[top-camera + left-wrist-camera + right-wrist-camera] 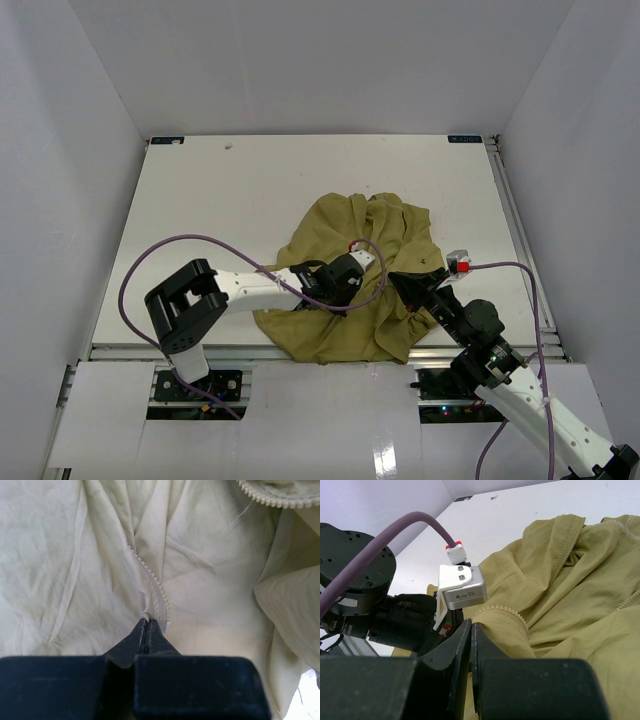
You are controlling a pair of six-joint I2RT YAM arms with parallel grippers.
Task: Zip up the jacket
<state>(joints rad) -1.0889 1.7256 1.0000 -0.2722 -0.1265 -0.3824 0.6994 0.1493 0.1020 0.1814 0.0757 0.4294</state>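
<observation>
The olive-yellow jacket (375,250) lies crumpled on the white table, right of centre, its hem at the near edge. My left gripper (365,280) reaches in from the left. In the left wrist view it (146,622) is shut on the lower end of a pale zipper strip (157,592) on the jacket's lining (210,570). My right gripper (408,285) sits close beside it. In the right wrist view it (471,627) is shut, with a raised fold of jacket edge and its zipper teeth (507,612) at the tips. More jacket (570,580) spreads beyond.
The left arm's wrist camera (462,587) and purple cable (395,535) are right in front of my right gripper. A purple cable (170,250) loops over the table's left side. Metal rails (520,240) line the right and near edges. White walls enclose the table.
</observation>
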